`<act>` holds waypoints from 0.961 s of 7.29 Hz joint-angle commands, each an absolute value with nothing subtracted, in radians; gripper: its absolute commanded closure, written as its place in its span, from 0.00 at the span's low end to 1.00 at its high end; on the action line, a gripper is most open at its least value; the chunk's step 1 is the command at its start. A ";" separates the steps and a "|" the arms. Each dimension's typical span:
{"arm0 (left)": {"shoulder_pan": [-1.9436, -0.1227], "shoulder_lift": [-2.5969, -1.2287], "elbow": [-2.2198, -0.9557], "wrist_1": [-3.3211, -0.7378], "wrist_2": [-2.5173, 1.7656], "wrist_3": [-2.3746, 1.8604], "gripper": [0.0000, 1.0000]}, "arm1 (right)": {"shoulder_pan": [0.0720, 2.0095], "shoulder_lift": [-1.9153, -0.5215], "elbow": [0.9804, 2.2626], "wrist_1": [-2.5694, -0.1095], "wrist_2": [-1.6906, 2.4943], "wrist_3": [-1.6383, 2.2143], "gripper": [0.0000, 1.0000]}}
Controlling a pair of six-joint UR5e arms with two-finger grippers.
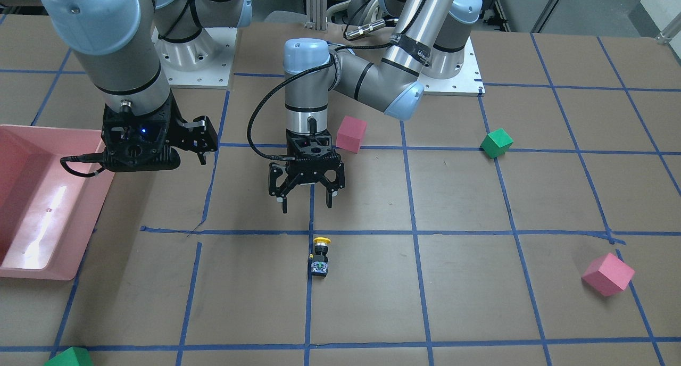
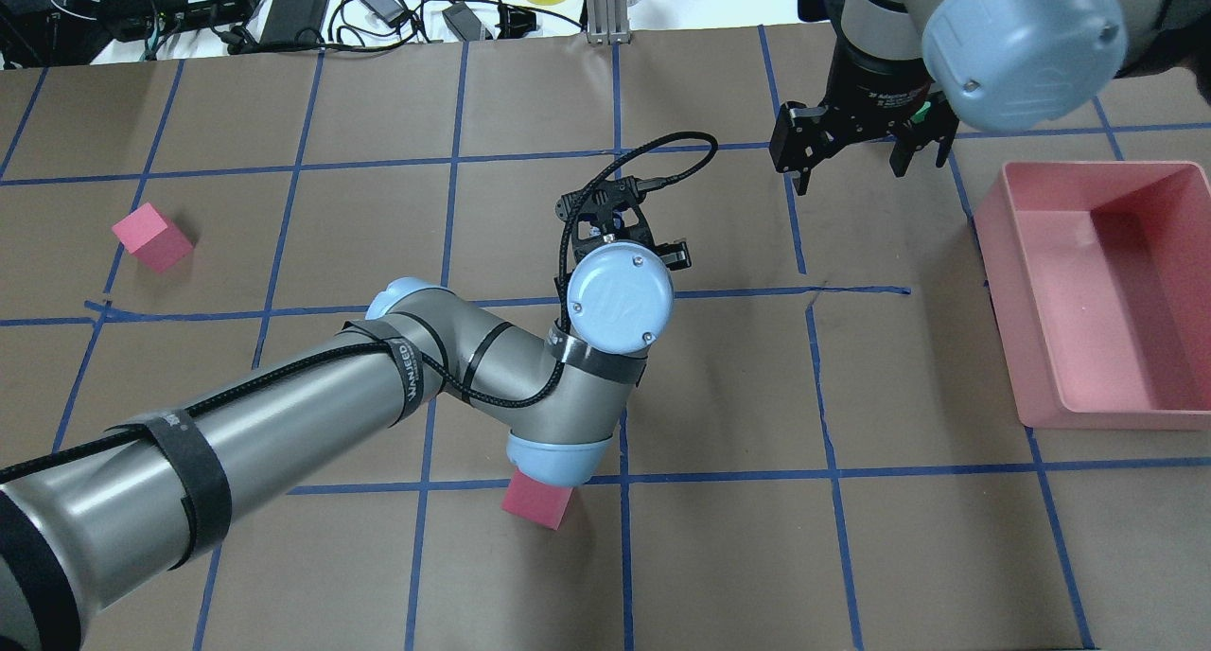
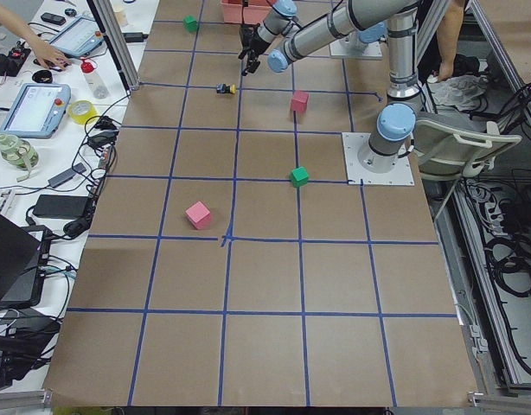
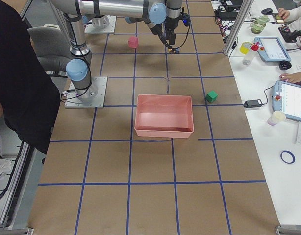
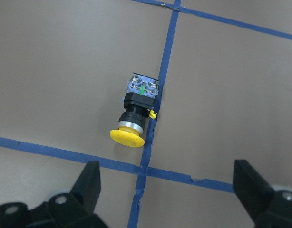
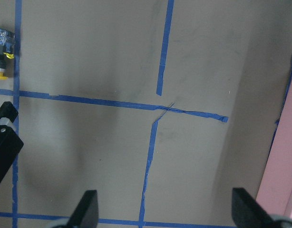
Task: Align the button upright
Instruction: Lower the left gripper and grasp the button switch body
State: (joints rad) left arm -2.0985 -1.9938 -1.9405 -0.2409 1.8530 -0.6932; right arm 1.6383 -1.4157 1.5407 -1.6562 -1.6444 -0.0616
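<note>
I can't make out the small white lettering on the left arm's strap [image 2: 409, 386]. The button [image 1: 320, 256] lies on its side on a blue tape line [image 1: 308, 302], with its yellow cap toward my left gripper [image 1: 307, 198], which hangs spread just short of it. The right gripper [image 2: 851, 159] is spread too, near the pink bin [image 2: 1041, 348]. The pink cube [image 1: 351, 134] is well apart.

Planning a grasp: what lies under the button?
The button lies on its side on brown paper, edging a blue tape line. The contact patch beneath is hidden.

Button [image 1: 321, 257] on tape line [image 1: 308, 307], just ahead of L hand [image 1: 307, 205].
</note>
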 commanded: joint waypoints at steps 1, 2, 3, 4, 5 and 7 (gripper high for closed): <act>-2.098 -2.038 -1.947 -0.149 1.853 -0.661 0.00 | 1.638 -1.414 1.542 -1.657 -1.644 -0.064 0.00; -2.098 -2.055 -1.951 -0.128 1.886 -0.582 0.00 | 1.640 -1.416 1.542 -1.657 -1.644 -0.063 0.00; -2.098 -2.075 -1.980 -0.064 1.894 -0.559 0.00 | 1.638 -1.416 1.543 -1.635 -1.646 -0.066 0.00; -2.097 -2.097 -2.015 0.024 1.896 -0.479 0.00 | 1.641 -1.425 1.543 -1.603 -1.658 -0.063 0.00; -2.097 -2.127 -2.019 0.078 1.896 -0.460 0.00 | 1.641 -1.425 1.545 -1.571 -1.669 -0.064 0.00; -2.082 -2.172 -2.016 0.145 1.893 -0.440 0.11 | 1.651 -1.424 1.536 -1.507 -1.649 -0.063 0.00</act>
